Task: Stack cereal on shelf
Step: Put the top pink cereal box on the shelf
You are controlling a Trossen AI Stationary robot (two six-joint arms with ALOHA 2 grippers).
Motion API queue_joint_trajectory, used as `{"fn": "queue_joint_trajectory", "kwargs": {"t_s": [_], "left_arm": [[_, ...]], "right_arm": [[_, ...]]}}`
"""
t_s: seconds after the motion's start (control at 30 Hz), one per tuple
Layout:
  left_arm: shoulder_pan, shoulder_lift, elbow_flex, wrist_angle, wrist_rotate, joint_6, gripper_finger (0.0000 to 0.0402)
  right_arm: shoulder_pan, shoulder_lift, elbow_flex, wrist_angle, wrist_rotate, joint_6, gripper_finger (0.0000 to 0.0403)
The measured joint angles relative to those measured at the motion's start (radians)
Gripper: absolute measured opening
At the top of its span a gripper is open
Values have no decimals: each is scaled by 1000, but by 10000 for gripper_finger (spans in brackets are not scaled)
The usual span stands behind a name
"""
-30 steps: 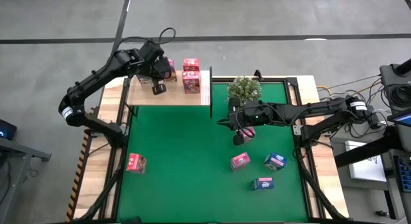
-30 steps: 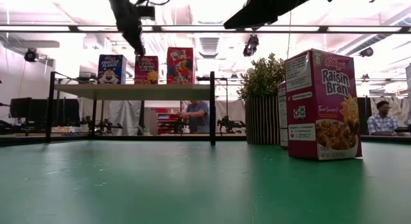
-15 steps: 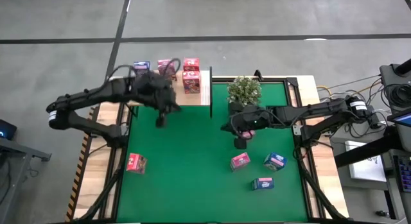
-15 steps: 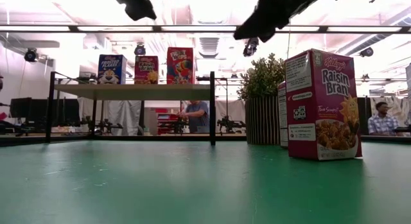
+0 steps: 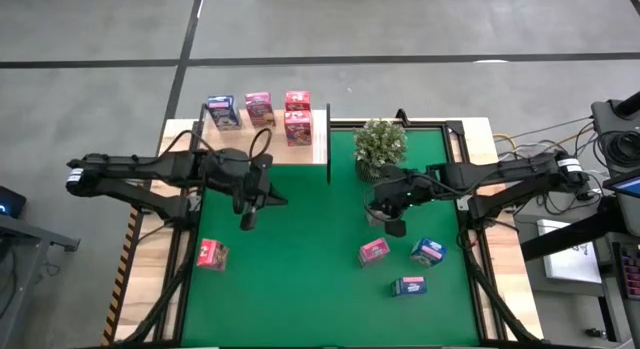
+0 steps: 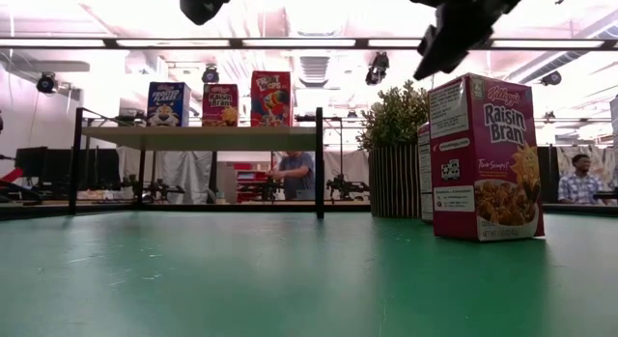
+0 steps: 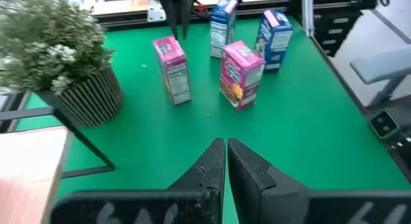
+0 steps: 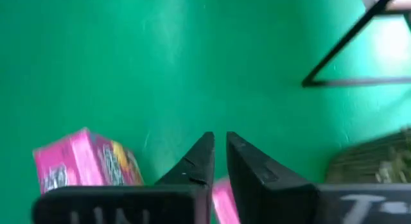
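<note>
Four cereal boxes (image 6: 220,104) on shelf (image 6: 198,137).

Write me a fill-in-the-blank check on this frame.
1. The left gripper is shut and holds ___.
2. On the shelf, the cereal box farthest from the potted plant is coloured ___.
3. The lone box by the green mat's left edge is coloured ___.
Missing words: nothing; blue; pink.

Potted green plant (image 5: 381,141) in a ribbed pot (at the mat's far edge), green mat (image 5: 300,259), two people (image 6: 294,173) behind.
</note>
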Motion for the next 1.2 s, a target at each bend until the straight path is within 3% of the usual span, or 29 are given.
{"fn": "queue_joint_trajectory", "kwargs": {"t_s": [0.2,0.43,0.63,0.83,1.2], "left_arm": [[0,-15,12,-2,-11,-1,1],[0,-27,22,-7,-16,-4,1],[0,-31,22,-6,-17,-8,1],[0,-44,49,-11,-19,-7,1],[0,-89,100,0,-21,20,1]], "right_arm": [[0,-35,0,-133,7,0,125],[0,15,0,-222,91,-30,246],[0,53,-1,-228,91,-82,307],[-7,84,-1,-227,101,-110,308],[-8,110,-2,-216,101,-105,246]]}}
